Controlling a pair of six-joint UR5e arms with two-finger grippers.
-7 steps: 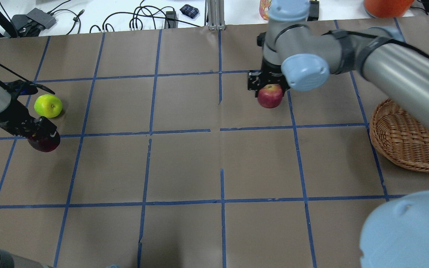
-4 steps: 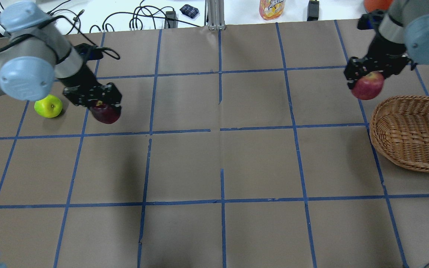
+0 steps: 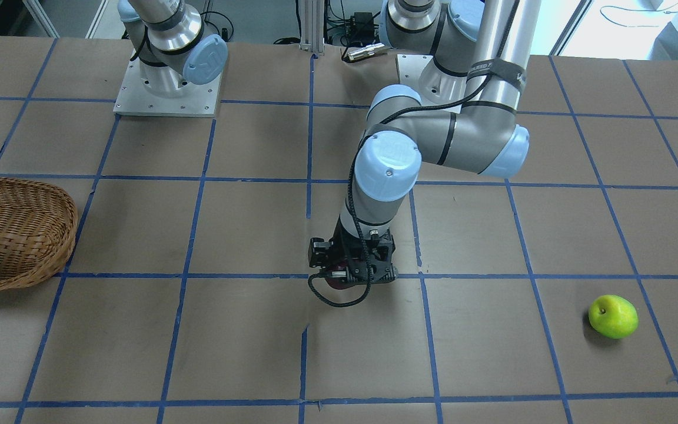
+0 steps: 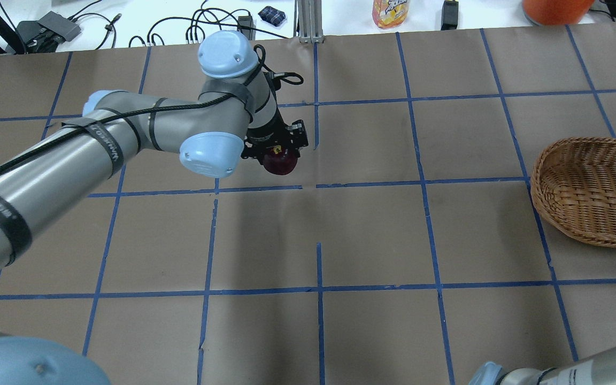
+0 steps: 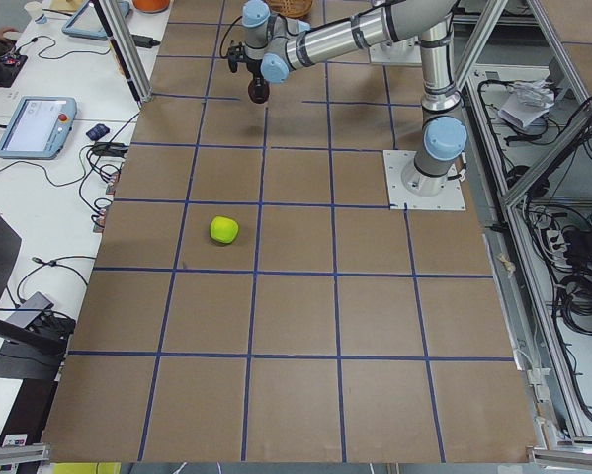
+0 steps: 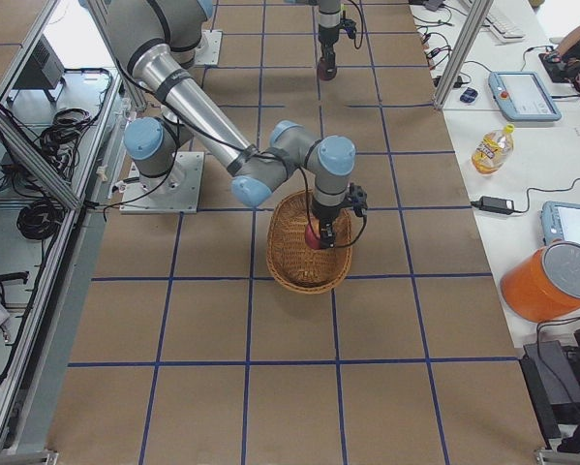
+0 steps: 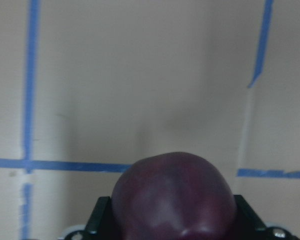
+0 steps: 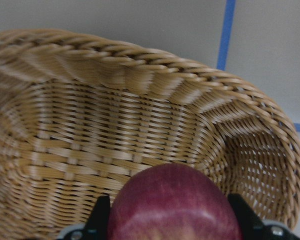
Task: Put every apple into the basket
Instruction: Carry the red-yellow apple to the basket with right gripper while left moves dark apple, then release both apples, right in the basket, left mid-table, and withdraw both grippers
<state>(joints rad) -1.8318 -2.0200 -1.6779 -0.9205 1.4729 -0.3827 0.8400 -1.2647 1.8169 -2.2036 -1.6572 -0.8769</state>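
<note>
My left gripper (image 4: 280, 152) is shut on the dark maroon apple (image 4: 281, 162) and holds it just above the table near the middle; the apple fills the bottom of the left wrist view (image 7: 175, 197). My right gripper (image 6: 320, 231) is shut on the red apple (image 8: 175, 205) and holds it over the inside of the wicker basket (image 4: 580, 198), which is at the table's right end. The lime green apple (image 3: 612, 316) lies alone on the table at the left end and also shows in the exterior left view (image 5: 224, 229). My left arm hides it in the overhead view.
The table is brown paper with a blue tape grid (image 4: 318, 184). A juice bottle (image 4: 390, 12), cables and small devices lie beyond the far edge. An orange bucket (image 6: 551, 281) stands off the table past the basket. Both arm bases (image 3: 165, 88) stand at the robot's side.
My left gripper has carried the maroon apple rightward, away from the green apple, to the table's middle. My right gripper has carried the red apple rightward to above the basket.
</note>
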